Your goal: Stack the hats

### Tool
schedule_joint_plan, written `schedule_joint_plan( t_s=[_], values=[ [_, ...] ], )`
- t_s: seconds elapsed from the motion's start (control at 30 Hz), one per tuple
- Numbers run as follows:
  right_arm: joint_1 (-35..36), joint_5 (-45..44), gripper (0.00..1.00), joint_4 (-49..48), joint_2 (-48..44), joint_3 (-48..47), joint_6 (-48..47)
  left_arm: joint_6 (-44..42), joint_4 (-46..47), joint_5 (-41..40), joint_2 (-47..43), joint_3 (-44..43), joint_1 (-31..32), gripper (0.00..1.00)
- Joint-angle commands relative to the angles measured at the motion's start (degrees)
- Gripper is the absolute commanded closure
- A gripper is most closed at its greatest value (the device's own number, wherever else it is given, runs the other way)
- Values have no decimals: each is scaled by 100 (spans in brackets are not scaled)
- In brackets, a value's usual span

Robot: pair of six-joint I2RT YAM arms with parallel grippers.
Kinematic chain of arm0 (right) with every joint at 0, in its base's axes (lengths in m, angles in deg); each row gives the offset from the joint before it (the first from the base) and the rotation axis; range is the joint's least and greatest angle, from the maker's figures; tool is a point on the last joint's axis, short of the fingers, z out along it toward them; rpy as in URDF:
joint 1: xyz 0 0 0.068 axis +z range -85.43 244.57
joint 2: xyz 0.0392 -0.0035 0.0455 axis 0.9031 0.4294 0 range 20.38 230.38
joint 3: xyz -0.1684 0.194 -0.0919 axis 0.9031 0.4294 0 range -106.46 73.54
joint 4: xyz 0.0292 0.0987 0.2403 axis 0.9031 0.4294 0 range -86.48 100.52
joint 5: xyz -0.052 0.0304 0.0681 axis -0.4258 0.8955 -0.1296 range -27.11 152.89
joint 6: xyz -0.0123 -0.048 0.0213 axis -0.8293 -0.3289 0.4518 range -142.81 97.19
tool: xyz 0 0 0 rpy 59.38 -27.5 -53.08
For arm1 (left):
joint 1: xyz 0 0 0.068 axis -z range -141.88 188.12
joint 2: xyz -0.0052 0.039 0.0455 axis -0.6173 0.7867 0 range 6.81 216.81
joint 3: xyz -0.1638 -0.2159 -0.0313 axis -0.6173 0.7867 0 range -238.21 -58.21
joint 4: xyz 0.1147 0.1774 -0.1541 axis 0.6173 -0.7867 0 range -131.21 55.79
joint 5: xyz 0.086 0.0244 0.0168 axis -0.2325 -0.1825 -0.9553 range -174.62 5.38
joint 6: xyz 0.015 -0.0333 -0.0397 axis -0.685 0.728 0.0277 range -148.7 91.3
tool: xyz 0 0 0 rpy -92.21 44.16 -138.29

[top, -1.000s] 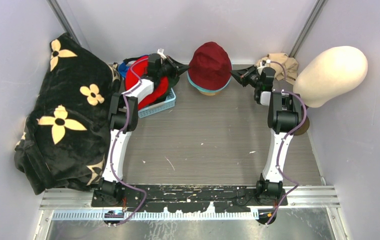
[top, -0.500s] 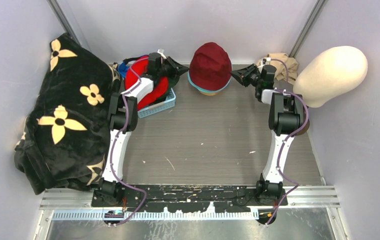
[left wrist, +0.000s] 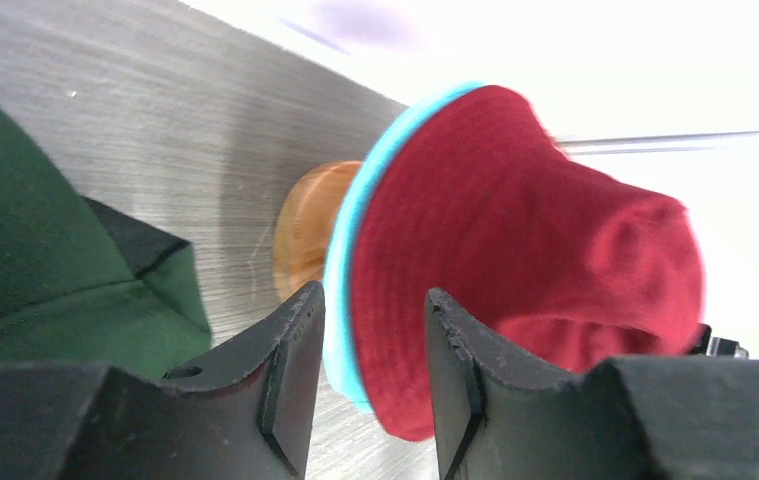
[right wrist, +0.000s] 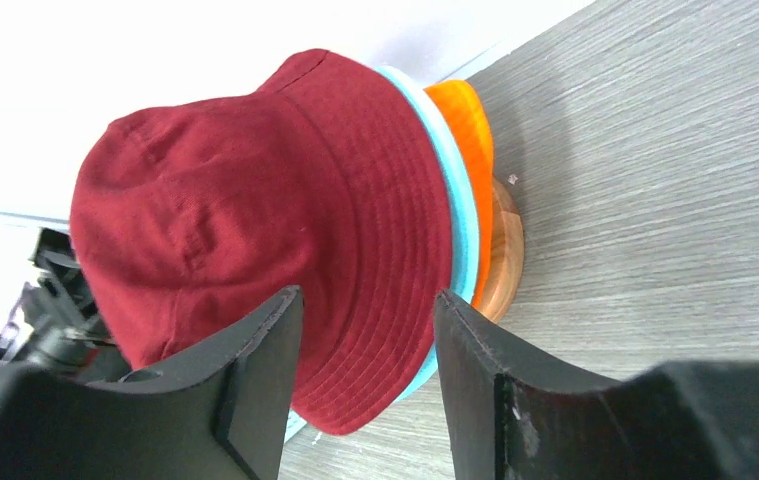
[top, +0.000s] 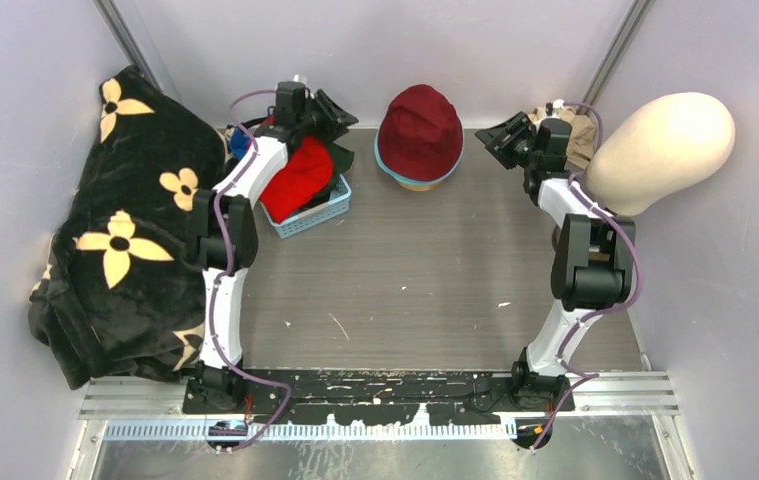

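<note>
My left jaws stand parted and empty, as do my right jaws. The stack sits between them on the bench: a dark red fabric bucket hat (top: 420, 130) over a teal hat brim (right wrist: 465, 230) and an orange hat brim (right wrist: 465, 120), crowns up, axis vertical. Just beneath the left jaws a red fabric cap (top: 300, 178) lies in a blue plastic basket (top: 320, 212). I judge the left arm nearer for it.
</note>
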Motion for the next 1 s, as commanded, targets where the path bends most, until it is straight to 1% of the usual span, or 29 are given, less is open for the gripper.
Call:
schedule_joint_plan(
  t_s=[0.0, 0.13, 0.2, 0.27, 0.33, 0.43, 0.53, 0.63, 0.7, 0.8, 0.97],
  values=[
    [171, -488, 44, 408, -743, 128, -682, -395, 14, -133, -795, -118, -26, 58],
    [297, -635, 44, 672, -1132, 158, -947, -797, -472, -125, -908, -563, 55, 58],
    [379, -686, 44, 788, -1284, 180, -1078, -1339, -987, -327, -1001, -808, 160, 58],
    [491, -776, 44, 956, -1433, 182, -1280, -1963, -1690, -847, -1102, -1035, 333, 58],
    [596, -870, 44, 1133, -1596, 202, -1448, -2601, -2448, -1569, -1229, -1144, 565, 58],
    [702, -898, 44, 1261, -1828, 302, -1604, -3287, -2901, -2684, -1478, -936, 905, 58],
    [727, -850, 44, 1326, -2057, 439, -1691, -3534, -2999, -3470, -1717, -412, 1049, 58],
    [727, -817, 44, 1400, -2252, 539, -1769, -3602, -2799, -4018, -2016, 223, 1050, 58],
    [719, -803, 44, 1458, -2319, 582, -1828, -3622, -2596, -4376, -2250, 647, 1043, 54],
    [727, -760, 44, 1535, -2367, 591, -1899, -3579, -2352, -4623, -2472, 1138, 981, 52],
    [728, -717, 44, 1590, -2397, 596, -1954, -3431, -2025, -4546, -2628, 1612, 704, 52]
  ],
)
